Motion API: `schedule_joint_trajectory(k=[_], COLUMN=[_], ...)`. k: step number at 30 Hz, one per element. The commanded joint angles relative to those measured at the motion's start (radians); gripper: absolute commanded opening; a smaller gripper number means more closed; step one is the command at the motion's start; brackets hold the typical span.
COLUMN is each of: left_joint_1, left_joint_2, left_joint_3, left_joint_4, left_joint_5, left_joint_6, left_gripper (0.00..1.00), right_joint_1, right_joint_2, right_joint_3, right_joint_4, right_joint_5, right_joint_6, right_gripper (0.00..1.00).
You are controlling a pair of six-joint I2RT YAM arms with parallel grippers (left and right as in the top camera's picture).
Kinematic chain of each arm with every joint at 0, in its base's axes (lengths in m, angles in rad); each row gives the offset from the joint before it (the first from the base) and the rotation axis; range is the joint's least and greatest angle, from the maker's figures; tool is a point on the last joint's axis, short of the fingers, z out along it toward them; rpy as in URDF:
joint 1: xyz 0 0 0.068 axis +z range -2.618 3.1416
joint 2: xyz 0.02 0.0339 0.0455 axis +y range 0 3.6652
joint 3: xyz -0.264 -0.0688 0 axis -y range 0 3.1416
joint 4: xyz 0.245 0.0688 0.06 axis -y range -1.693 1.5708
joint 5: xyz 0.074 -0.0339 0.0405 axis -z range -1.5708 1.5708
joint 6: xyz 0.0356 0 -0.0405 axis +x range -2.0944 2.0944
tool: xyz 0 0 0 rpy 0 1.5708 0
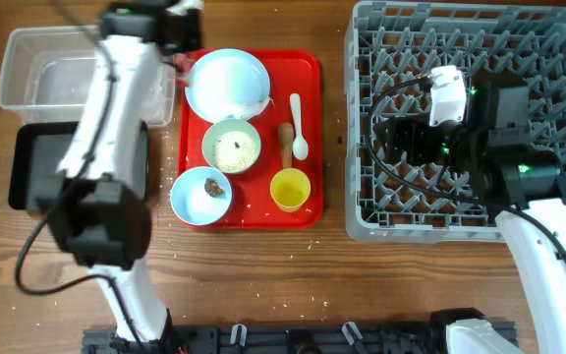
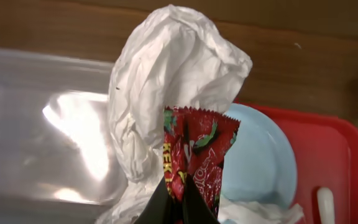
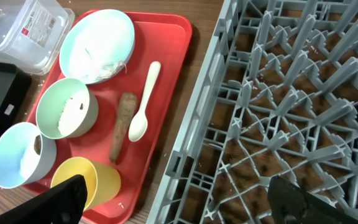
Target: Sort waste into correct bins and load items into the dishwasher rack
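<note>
Drop inside the clear tub [image 2: 42, 137], not short of it
Leave right gripper [image 3: 179, 208] spread wide over the grey rack [image 1: 548, 59]; swing fully above that tub, far left, before releasing the white paper [image 2: 166, 81] and red wrapper [image 2: 197, 155] clamped in the left gripper [image 2: 176, 208].

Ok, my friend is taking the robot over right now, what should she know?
Left gripper: shut on the wrapper and paper together, between plate and tub.
Right gripper: open, empty, over the rack.
On the red tray: plate, crumbs bowl, lump bowl, cup, spoon, stick.
Done: no dishes racked; tub looks empty.
To do: sort waste into tub or black tray, then rack the dishes.
</note>
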Motion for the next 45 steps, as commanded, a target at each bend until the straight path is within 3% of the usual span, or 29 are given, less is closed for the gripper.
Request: schedule_joint_trajectory(k=[1,6,9,10,11,12,17,21,24,27,31,35,41,45], left_joint_1=[0.176,0.311,0.329,0.329,0.327,0.325,0.294,0.173,0.028,-0.071,-0.106,-0.121,-0.119,-0.120], left_joint_2=[0.012,0.116,0.163,0.170,0.171,0.171,0.138,0.051,0.064,0.139,0.227,0.276,0.330,0.337], left_joint_3=[0.002,0.002,0.002,0.002,0.002,0.002,0.004,0.004,-0.005,-0.007,-0.008,-0.015,-0.015,-0.017], left_joint_4=[-0.008,0.050,0.056,0.053,0.050,0.058,0.035,-0.076,-0.138,-0.146,-0.151,-0.158,-0.134,-0.095], left_joint_5=[-0.013,0.029,0.029,0.029,0.029,0.042,0.137,0.161,0.194,0.190,0.211,0.280,0.280,0.280], left_joint_6=[-0.168,-0.195,-0.194,-0.195,-0.195,-0.195,-0.064,-0.012,0.202,0.325,0.352,0.470,0.472,0.469], left_gripper=[0.04,0.08,0.41,0.59,0.98,1.00,1.00,1.00,1.00,1.00,1.00,0.94,0.85,0.84], right_joint_1=[0.002,0.002,0.002,0.002,0.002,0.002,0.002,0.002,0.002,0.002,0.002,0.002,0.002,0.002], right_joint_2=[0.001,0.001,0.001,0.001,0.001,0.001,0.001,0.001,0.001,0.001,0.001,0.001,0.001,0.001], right_joint_3=[0.020,0.020,0.020,0.020,0.020,0.020,0.020,0.020,0.020,0.020,0.020,0.020,0.020,0.020], right_joint_4=[0.006,0.006,0.006,0.007,0.008,0.009,0.010,0.010,0.011,0.009,0.006,0.005,0.005,0.004], right_joint_5=[-0.017,-0.017,-0.017,-0.017,-0.017,-0.017,-0.017,-0.017,-0.017,-0.017,-0.017,-0.017,-0.017,-0.017], right_joint_6=[0.007,0.008,0.008,0.008,0.008,0.008,0.008,0.008,0.008,0.007,0.007,0.008,0.008,0.007], right_gripper=[0.95,0.94,0.94,0.94,0.95,0.94,0.95,0.94,0.95,0.94,0.94,0.94,0.95,0.95])
